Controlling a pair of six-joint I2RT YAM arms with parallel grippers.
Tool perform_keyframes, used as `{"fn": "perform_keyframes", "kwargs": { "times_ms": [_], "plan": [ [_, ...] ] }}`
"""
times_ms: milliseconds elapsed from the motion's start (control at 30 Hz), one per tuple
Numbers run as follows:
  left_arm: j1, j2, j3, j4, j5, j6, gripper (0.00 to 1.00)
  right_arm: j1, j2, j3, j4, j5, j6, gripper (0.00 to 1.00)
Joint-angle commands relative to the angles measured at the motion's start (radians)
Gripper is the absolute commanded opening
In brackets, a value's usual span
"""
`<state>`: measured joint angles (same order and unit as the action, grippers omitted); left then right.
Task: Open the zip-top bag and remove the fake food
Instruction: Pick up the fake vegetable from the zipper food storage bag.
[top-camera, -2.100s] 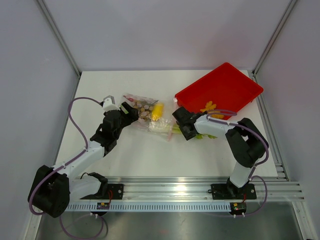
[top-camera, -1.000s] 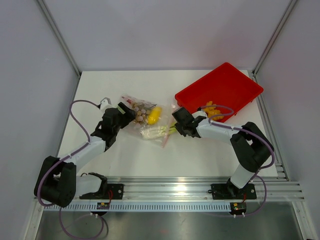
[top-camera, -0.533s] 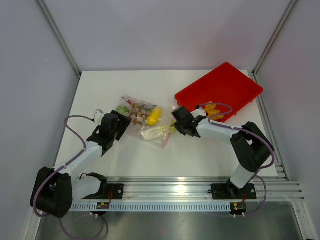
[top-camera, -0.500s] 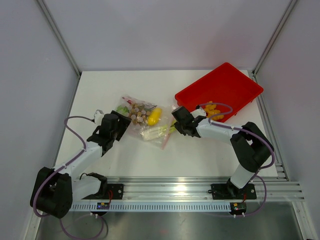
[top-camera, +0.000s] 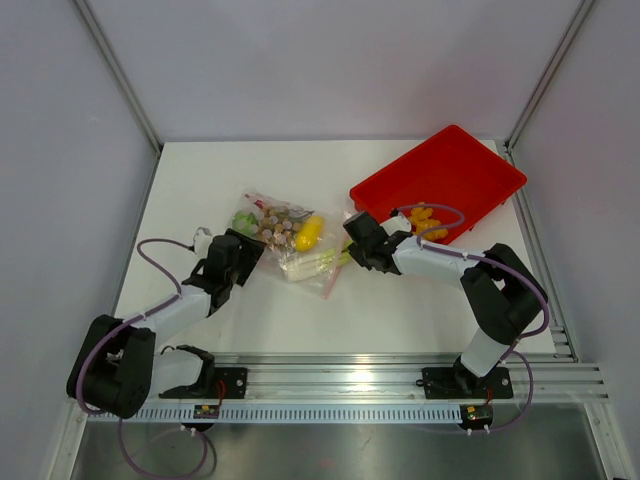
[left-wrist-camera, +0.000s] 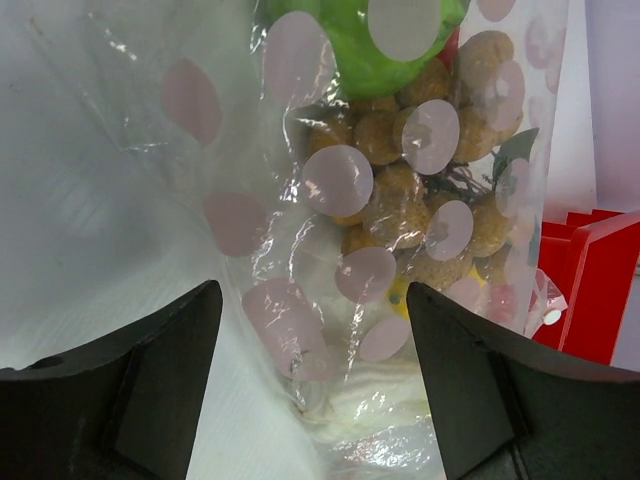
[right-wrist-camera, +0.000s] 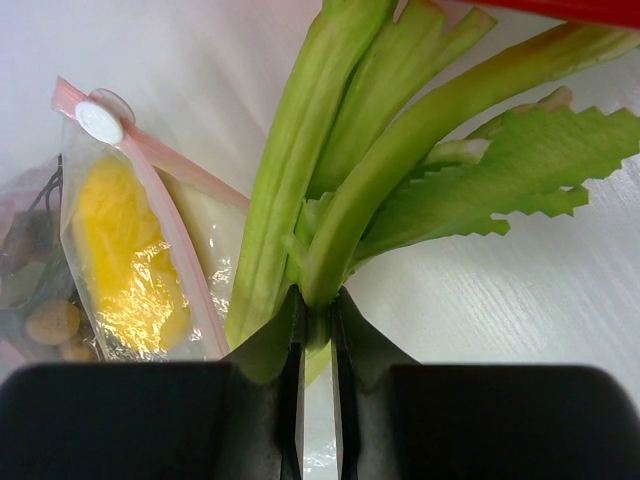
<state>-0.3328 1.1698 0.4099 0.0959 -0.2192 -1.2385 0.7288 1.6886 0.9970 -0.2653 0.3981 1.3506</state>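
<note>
Pale grey panel walls (top-camera: 60, 150) are closing in the space on three sides, and a slanted aluminium post (top-camera: 115, 75) is running up the left corner. A white table (top-camera: 190, 180) is lying between them.

The left gripper (top-camera: 245, 252) is hanging low over the table with its fingers (left-wrist-camera: 150, 385) spread wide and clamping nothing. Between and ahead of those fingers the zip-top bag (left-wrist-camera: 330, 230) is lying, clear, crinkled and printed with pale pink dots; I cannot tell if either finger is touching the film. Inside it, well ahead of the fingertips, a green round fruit (left-wrist-camera: 350, 50) is pressing against a cluster of tan balls (left-wrist-camera: 400, 200).

The right gripper (top-camera: 352, 256) is pinching its fingers (right-wrist-camera: 268, 348) shut on the celery stalk (right-wrist-camera: 350, 190), which is fanning out ahead of the tips, its leaf spreading to their right. Left of the fingers the bag's pink zip strip (right-wrist-camera: 165, 170) is running with its white slider (right-wrist-camera: 98, 120), and a yellow piece (right-wrist-camera: 125, 260) is sitting behind the film.

Beyond the right fingertips a red tray (top-camera: 450, 175) is sitting askew at the table's far right corner, holding orange and yellow pieces (top-camera: 420, 215). A second post (top-camera: 545, 75) is rising at the right, and a metal rail (top-camera: 380, 372) is running along the near edge.
</note>
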Motion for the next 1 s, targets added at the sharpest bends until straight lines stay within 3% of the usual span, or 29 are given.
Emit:
{"fn": "perform_keyframes", "kwargs": {
  "times_ms": [0, 133, 267, 467, 767, 967],
  "plan": [
    [-0.003, 0.05, 0.004, 0.136, -0.008, 0.033, 0.76, 0.012, 0.002, 0.04, 0.035, 0.01, -0.019, 0.0],
    [-0.003, 0.099, 0.003, 0.2, -0.022, 0.043, 0.69, 0.012, 0.0, 0.038, 0.038, 0.007, -0.022, 0.0],
    [-0.003, 0.11, -0.003, 0.22, -0.038, 0.036, 0.39, 0.011, 0.0, 0.038, 0.038, 0.008, -0.021, 0.0],
    [-0.002, 0.09, 0.033, 0.114, -0.112, 0.027, 0.13, 0.012, -0.003, 0.038, 0.034, 0.004, -0.019, 0.0],
    [0.054, 0.087, 0.053, 0.064, -0.149, 0.024, 0.0, 0.012, -0.047, 0.02, 0.034, -0.005, -0.024, 0.0],
    [0.132, 0.076, 0.049, 0.041, -0.138, 0.016, 0.0, 0.012, -0.05, 0.046, -0.009, -0.015, -0.06, 0.0]
  ]
}}
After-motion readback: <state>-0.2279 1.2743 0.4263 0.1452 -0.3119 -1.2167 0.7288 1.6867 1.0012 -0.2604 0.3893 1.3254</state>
